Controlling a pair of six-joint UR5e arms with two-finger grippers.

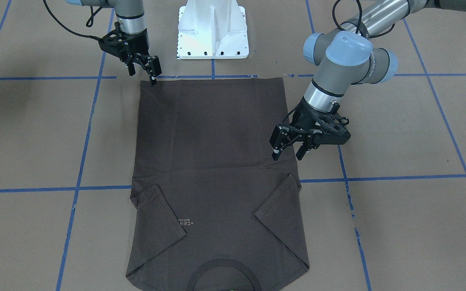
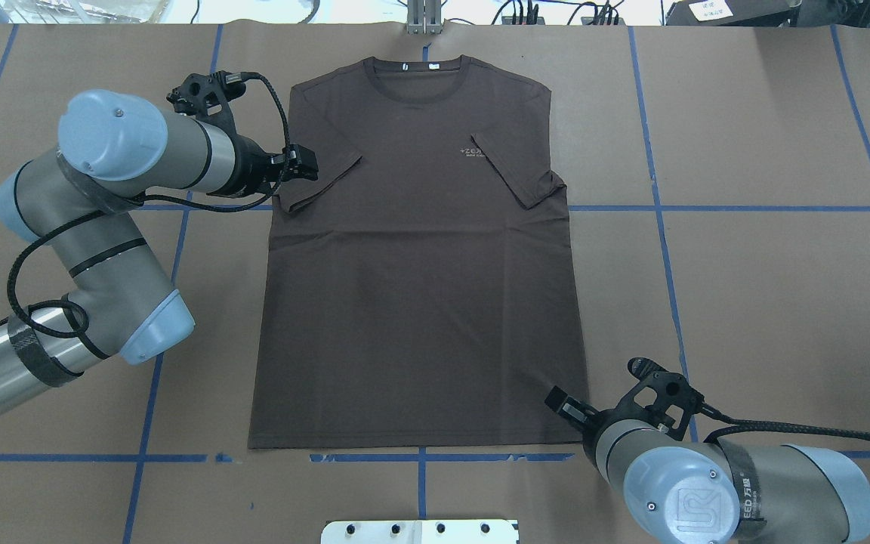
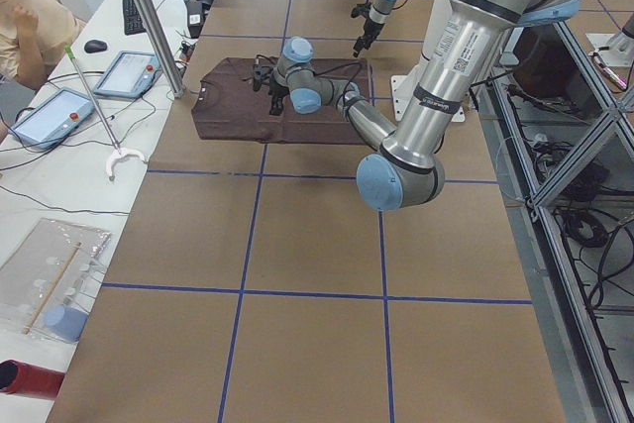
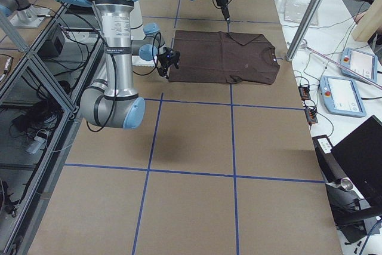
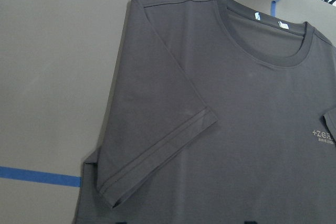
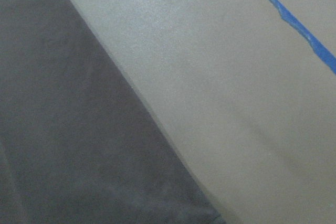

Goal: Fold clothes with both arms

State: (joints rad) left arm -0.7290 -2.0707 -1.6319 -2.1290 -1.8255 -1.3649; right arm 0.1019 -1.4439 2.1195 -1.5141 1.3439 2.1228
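T-shirt [image 2: 420, 302], dark brown, lies flat and face up on the paper-covered table [image 2: 745, 302]. Its hem [image 2: 412, 438] is nearest the robot's white base pedestal [image 1: 212, 32] and its collar is farthest away.

At the near end, the right gripper [image 1: 142, 76] hangs at the hem corner with its jaws apart and nothing between them. One fingertip sits right at the cloth edge, but I cannot tell whether it is touching. Farther out, the left gripper [image 1: 286, 155] is over the shirt's side edge, just beside the folded sleeve [image 5: 157, 145], also spread and empty. Beyond it, both sleeves are turned in over the chest.

My reading is that the sleeve folds are done and the body folds are all left to do, since the trunk lies at full length. Neither arm has a hold on the fabric yet.

The front-facing view shows the gap between each gripper's fingers, which the overhead view largely hides behind the wrists. The left wrist camera alone gives the sleeve cuff's stitching, the ribbed collar [image 5: 273, 62], two white neck tags [image 5: 255, 16] and the pale logo [image 5: 321, 135] up close. The right wrist camera shows only a blurred shirt edge, bare paper and a strip of blue tape [image 6: 294, 22], with no fingers in frame.
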